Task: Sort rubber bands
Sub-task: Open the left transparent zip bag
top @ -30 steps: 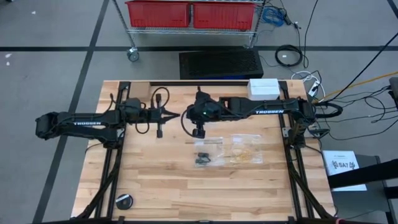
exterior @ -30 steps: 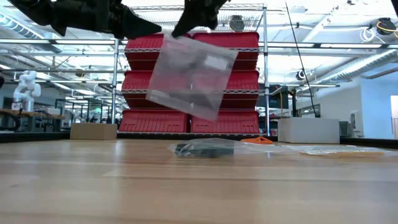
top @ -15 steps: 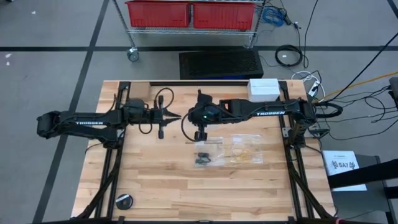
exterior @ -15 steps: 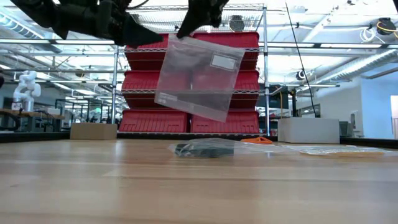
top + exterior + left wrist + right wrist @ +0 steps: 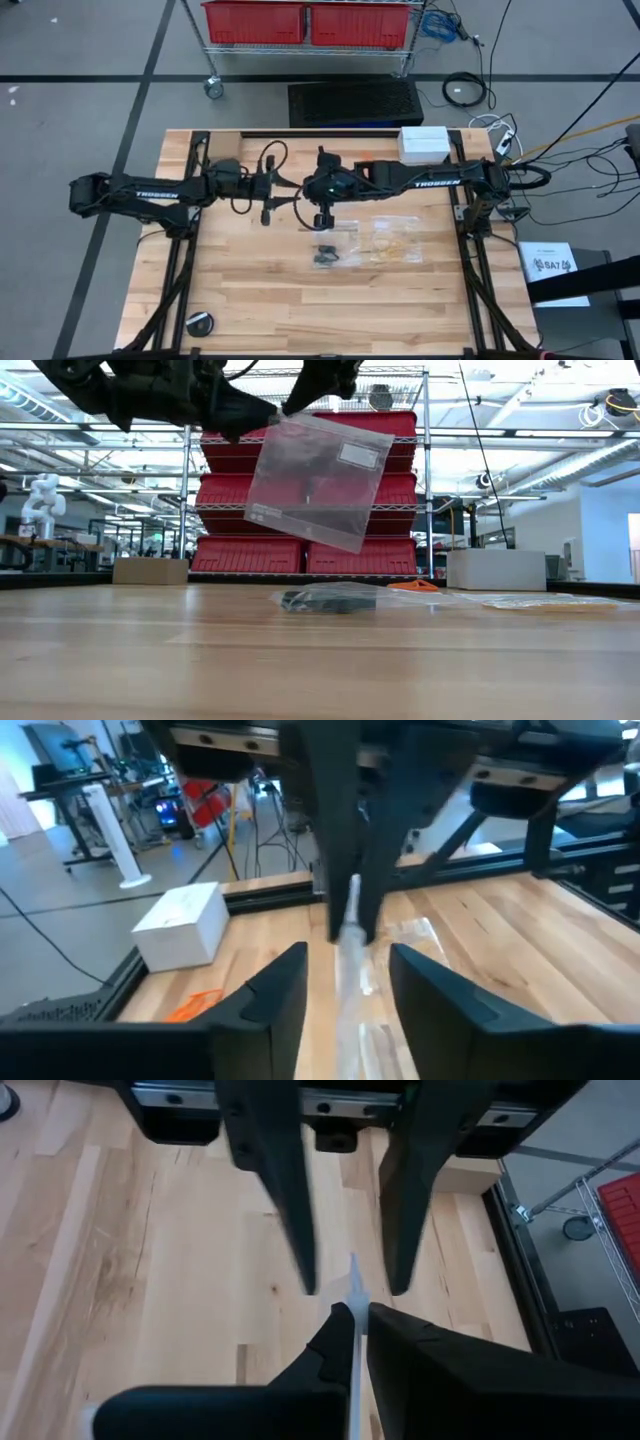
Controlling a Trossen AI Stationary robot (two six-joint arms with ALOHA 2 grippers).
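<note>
A clear plastic bag (image 5: 320, 480) with a white label hangs high over the table, and my right gripper (image 5: 300, 398) is shut on it. My left gripper (image 5: 345, 982) is open; its fingers stand on either side of the bag's upper edge (image 5: 350, 945), with a gap showing on each side. The rubber bands lie in other clear bags on the table below: black ones (image 5: 325, 255) and pale yellow ones (image 5: 395, 243). My right gripper pinches the bag's upper edge (image 5: 352, 1292) between its two fingers, near a top corner (image 5: 290, 420). The fingers slant down toward the table's left. The bag hangs below them, tilted and clear of the table.
A white box (image 5: 424, 142) sits at the table's far right corner. A black round object (image 5: 199, 323) lies near the front left corner. Beyond the far edge stands a wire rack with red bins (image 5: 310, 490). Cables (image 5: 262, 158) loop off the left arm.
My left gripper has moved toward the table's right, up to the hanging bag, and has opened with its fingers around the bag's upper edge. The bag has swung a little under my right gripper, which has stayed shut on it.
</note>
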